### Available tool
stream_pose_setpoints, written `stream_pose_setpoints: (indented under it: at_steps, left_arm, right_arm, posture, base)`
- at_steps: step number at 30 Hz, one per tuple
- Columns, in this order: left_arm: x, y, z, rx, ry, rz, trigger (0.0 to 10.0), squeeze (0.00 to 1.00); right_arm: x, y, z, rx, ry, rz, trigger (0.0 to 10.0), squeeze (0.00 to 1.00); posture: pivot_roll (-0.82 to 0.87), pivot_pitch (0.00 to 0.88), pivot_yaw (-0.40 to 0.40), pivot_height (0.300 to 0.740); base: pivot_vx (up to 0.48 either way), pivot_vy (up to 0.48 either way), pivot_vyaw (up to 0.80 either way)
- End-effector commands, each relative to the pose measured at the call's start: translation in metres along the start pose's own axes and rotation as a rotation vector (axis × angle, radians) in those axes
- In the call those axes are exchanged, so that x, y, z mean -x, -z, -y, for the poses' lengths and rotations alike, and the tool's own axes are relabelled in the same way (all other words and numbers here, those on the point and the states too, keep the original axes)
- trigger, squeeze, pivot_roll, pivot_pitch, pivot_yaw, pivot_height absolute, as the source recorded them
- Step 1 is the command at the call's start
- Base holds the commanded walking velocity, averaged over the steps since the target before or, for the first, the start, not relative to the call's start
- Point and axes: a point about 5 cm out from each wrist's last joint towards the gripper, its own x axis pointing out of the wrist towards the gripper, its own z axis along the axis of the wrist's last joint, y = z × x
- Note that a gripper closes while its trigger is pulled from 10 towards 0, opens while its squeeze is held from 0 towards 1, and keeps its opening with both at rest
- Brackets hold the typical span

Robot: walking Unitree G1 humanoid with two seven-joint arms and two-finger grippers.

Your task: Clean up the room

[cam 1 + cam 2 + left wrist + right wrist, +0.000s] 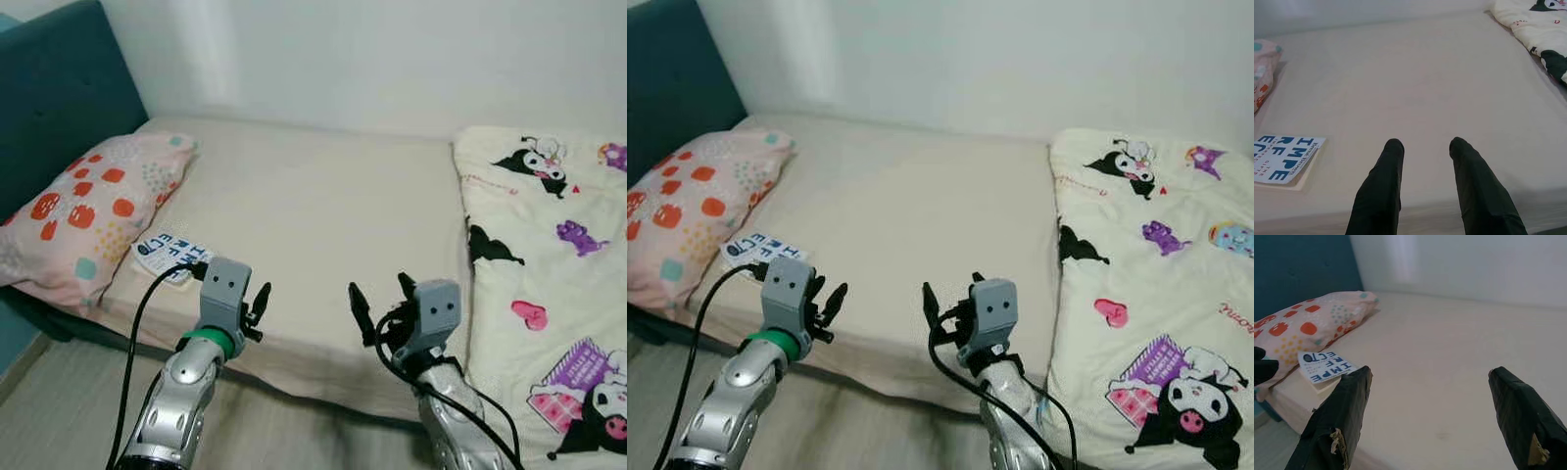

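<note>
Seen from the head: bed (313, 215), pillow (83, 211) at 9 o'clock, quilt (549, 274) at 3 o'clock, book (168, 257) just beside the pillow. Blue lettering legible in left wrist view. Left gripper (257, 305) slightly parted, apparently empty; right gripper (380, 302) spread wide, touching nothing.

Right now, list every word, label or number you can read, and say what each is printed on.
"IMPE", large blue letters on the white book lying on the bed beside the pillow; the word is partly cut off.
"RFE" or similar, blue letters on the same cover, partly readable.
Small red and black lines on that cover: too small to read.
Red script on the cartoon blanket: too blurred to read.
</note>
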Motion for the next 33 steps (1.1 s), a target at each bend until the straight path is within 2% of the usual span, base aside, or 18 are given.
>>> stream_pose_setpoints:
  at_steps: [1, 7, 22, 33]
  left_arm:
    - [0.003, 0.005, -0.001, -0.012, -0.001, -0.015, 10.0, 0.00]
    - [0.003, 0.005, 0.000, -0.013, 0.003, -0.017, 10.0, 0.00]
    - [0.002, 0.006, 0.000, -0.014, 0.004, -0.020, 10.0, 0.00]
    - [0.003, 0.008, 0.000, -0.025, 0.006, -0.035, 10.0, 0.00]
  right_arm:
    - [0.002, 0.002, -0.007, -0.010, -0.025, -0.001, 10.0, 0.00]
    - [0.001, 0.000, -0.013, -0.026, -0.058, 0.013, 10.0, 0.00]
    - [0.000, 0.000, -0.011, -0.012, -0.048, 0.009, 10.0, 0.00]
    - [-0.001, -0.002, -0.019, -0.020, -0.109, 0.017, 10.0, 0.00]
  posture:
    - [-0.12, 0.065, 0.139, 0.740]
    - [-0.12, 0.066, 0.141, 0.740]
    - [-0.12, 0.066, 0.140, 0.740]
    - [-0.12, 0.058, 0.143, 0.740]
  base:
    - [0.000, 0.000, 0.73]
    - [0.000, 0.000, 0.73]
    - [0.000, 0.000, 0.73]
    - [0.000, 0.000, 0.72]
